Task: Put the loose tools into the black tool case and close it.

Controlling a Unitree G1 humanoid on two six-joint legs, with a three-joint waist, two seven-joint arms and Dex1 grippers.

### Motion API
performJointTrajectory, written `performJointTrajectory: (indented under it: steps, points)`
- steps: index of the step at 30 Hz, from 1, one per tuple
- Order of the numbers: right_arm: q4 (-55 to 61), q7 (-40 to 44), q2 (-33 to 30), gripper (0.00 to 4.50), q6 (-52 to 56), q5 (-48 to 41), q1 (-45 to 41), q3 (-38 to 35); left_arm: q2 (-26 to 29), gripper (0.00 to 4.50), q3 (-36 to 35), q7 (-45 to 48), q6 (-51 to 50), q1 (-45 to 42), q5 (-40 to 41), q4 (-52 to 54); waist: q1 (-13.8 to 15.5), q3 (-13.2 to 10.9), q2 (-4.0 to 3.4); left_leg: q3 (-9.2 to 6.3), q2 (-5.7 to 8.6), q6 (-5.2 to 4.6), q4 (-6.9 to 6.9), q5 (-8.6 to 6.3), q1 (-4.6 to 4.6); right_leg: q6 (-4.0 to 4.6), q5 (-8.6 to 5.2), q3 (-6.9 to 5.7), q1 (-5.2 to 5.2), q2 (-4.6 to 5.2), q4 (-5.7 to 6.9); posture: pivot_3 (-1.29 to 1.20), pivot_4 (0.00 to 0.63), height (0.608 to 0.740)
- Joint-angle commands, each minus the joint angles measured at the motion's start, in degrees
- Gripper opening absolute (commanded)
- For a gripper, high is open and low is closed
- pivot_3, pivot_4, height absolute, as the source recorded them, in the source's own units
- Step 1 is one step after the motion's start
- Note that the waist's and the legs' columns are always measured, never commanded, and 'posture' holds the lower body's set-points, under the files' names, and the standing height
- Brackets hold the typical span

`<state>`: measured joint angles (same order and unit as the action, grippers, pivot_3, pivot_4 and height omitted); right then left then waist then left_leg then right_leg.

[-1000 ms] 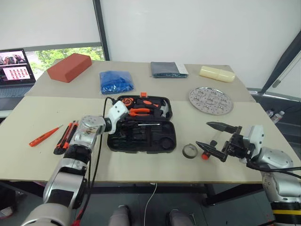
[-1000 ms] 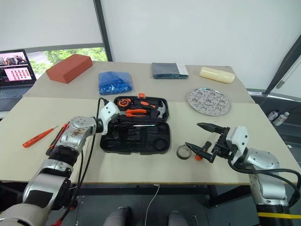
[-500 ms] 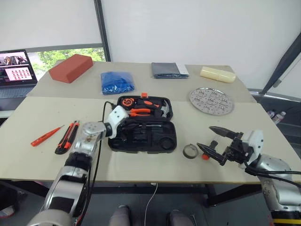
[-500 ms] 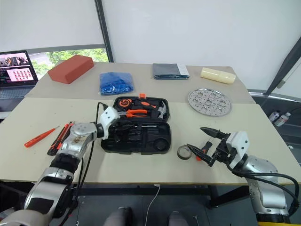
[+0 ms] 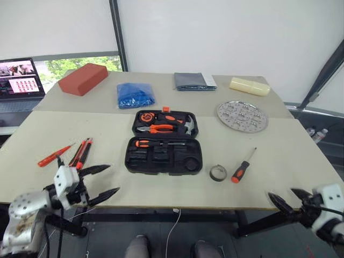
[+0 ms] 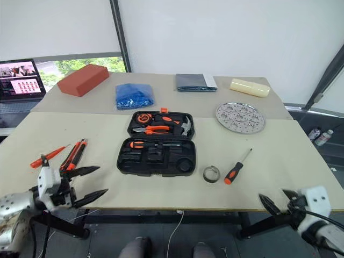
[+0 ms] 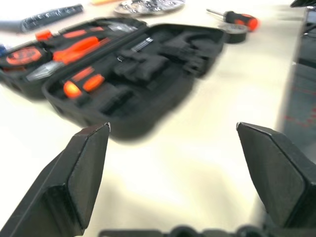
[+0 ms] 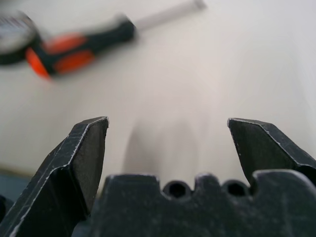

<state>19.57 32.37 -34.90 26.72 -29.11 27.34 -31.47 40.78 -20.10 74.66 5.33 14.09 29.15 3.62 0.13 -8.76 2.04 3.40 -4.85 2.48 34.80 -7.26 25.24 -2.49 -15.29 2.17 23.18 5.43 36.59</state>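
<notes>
Two grippers hang at the near edge of the table [image 5: 269, 177], both with fingers spread wide and holding nothing: the left gripper [image 5: 99, 183] at the near left corner, the right gripper [image 5: 293, 200] below the near right edge.

The black tool case [image 5: 164, 142] lies open at the middle of the table, its lid half on the far side. In the lid sit orange-handled pliers [image 5: 158, 128], a hammer [image 5: 188, 124] and a round orange-and-black tape measure [image 5: 145, 116]. A screwdriver with a black-and-orange handle [image 5: 156, 143] rests in a slot along the far edge of the near half.

Right of the case, a small dark tape roll [image 5: 217, 173] lies just beside a second black-and-orange screwdriver [image 5: 243, 166], its shaft pointing far and right.

Left of the case, well apart from it, a slim orange screwdriver [image 5: 52, 156] lies near the orange-and-black utility knife [image 5: 80, 153].

Along the far side lie a red-brown block [image 5: 83, 78], a blue bag [image 5: 134, 94], a grey folded cloth [image 5: 193, 81], a pale yellow block [image 5: 249, 85] and a round metal tray [image 5: 242, 116]
</notes>
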Motion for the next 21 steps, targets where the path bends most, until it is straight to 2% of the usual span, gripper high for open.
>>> performJointTrajectory:
  steps: [1,5,9,10,12,14,15,16,21]
  points:
    - [6.1,0.9,-3.1,4.50,5.7,-5.1,-1.8,-2.9,0.1,4.42,-2.3,0.3,-0.5,3.1,3.4,5.3,-0.4,0.0,-0.16,0.01,0.00,0.00,-0.02,0.00,0.00,0.00,0.00,0.02,0.01,0.05,-0.10,0.00,0.150,0.740]
    - [10.4,-5.7,-7.5,4.50,23.2,-13.6,-11.4,-0.3,-0.4,4.42,-0.2,-1.4,-2.6,-0.1,5.0,6.8,-0.8,-0.1,-0.30,-0.03,-0.06,-0.01,-0.13,-0.01,0.04,0.03,0.02,-0.04,0.02,0.03,-0.53,0.00,0.150,0.740]
    - [10.4,-16.2,-7.2,4.50,40.3,-19.7,-26.3,3.4,-1.6,4.42,2.9,-2.8,-4.0,-3.9,5.0,8.3,-1.0,0.0,-0.25,-0.03,-0.03,-0.03,-0.05,0.00,0.05,0.09,0.06,-0.03,-0.03,0.00,-0.60,0.00,0.150,0.740]
    - [9.7,-18.1,-6.7,4.50,43.8,-20.3,-29.0,3.8,-2.1,4.42,3.7,-3.4,-4.2,-4.3,4.9,9.3,-0.8,0.0,-0.24,-0.02,-0.01,-0.04,-0.03,0.00,0.07,0.18,0.12,-0.02,-0.02,-0.01,-0.59,0.00,0.150,0.740]
    - [6.9,-25.9,-1.2,4.50,53.6,-18.8,-39.4,5.4,-2.0,4.42,4.6,-4.4,-6.2,-5.0,6.5,13.2,-0.8,0.1,-0.08,0.00,0.07,-0.11,0.01,0.05,0.20,0.21,0.24,0.04,-0.02,-0.04,-0.53,0.00,0.150,0.740]
    - [5.2,-30.2,2.7,4.50,59.3,-16.7,-45.7,5.8,-1.7,4.42,5.0,-5.1,-7.4,-5.1,7.2,16.0,-1.0,0.1,0.03,0.01,0.01,-0.35,0.03,0.00,0.46,0.39,0.45,0.14,-0.03,-0.19,-0.46,0.00,0.150,0.740]
    - [4.8,-30.8,3.4,4.50,61.4,-15.8,-46.9,5.4,-1.8,4.42,5.2,-5.7,-7.8,-4.8,7.1,17.0,-1.0,0.1,0.02,-0.07,0.02,-0.75,0.00,0.22,0.76,0.28,0.43,0.16,0.15,-0.29,-0.43,0.00,0.150,0.740]
    - [4.4,-31.5,4.2,4.50,63.4,-14.6,-48.1,5.5,-1.9,4.42,5.2,-6.3,-8.3,-4.8,7.2,18.0,-0.9,0.1,0.01,-0.12,0.02,-0.88,-0.04,0.16,0.98,-0.20,0.61,0.18,0.41,-0.37,-0.29,0.00,0.150,0.740]
    - [1.2,-34.0,7.1,4.50,65.8,-11.6,-49.7,6.8,-2.1,4.42,5.5,-8.9,-10.0,-3.7,7.7,22.5,-0.3,0.1,0.00,-0.12,0.08,-1.25,-0.04,-0.15,1.17,-0.40,0.39,0.18,0.52,-0.37,-0.27,0.00,0.150,0.740]
